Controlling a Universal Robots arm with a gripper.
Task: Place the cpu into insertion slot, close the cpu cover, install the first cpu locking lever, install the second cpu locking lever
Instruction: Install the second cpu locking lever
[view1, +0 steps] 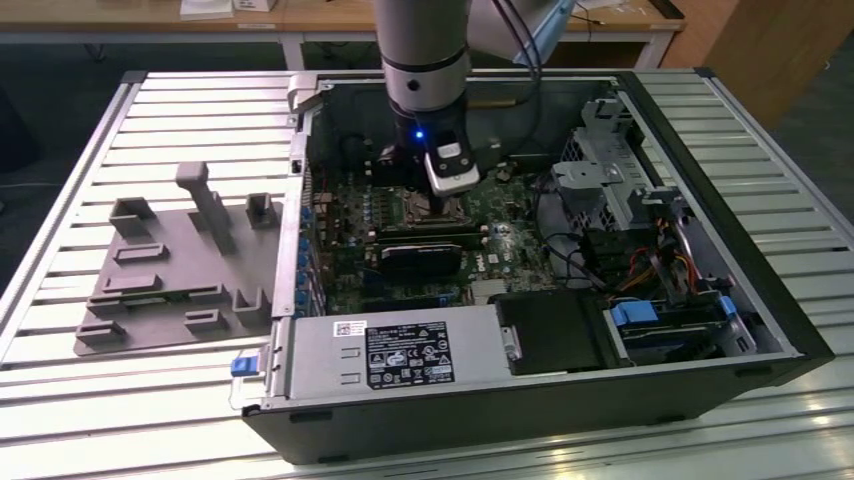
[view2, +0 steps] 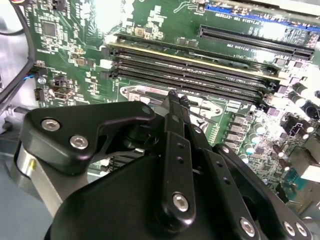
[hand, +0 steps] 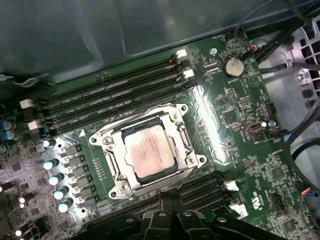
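Under the closed cpu cover (hand: 180, 131), the cpu (hand: 150, 151) lies flat, square edges aligned with the frame.

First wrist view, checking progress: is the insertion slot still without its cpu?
No, the cpu sits in the insertion slot, framed by the cpu cover.

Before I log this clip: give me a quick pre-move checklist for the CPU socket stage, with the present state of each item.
1. The cpu sits flat in the insertion slot: ok.
2. The cpu cover lies down around the chip, its window framing it: ok.
3. Both locking levers latched: cannot tell.
4. The gripper is above the motherboard near the socket, carrying nothing visible: ok.
5. The memory slots beside the socket are free of loose parts: ok.
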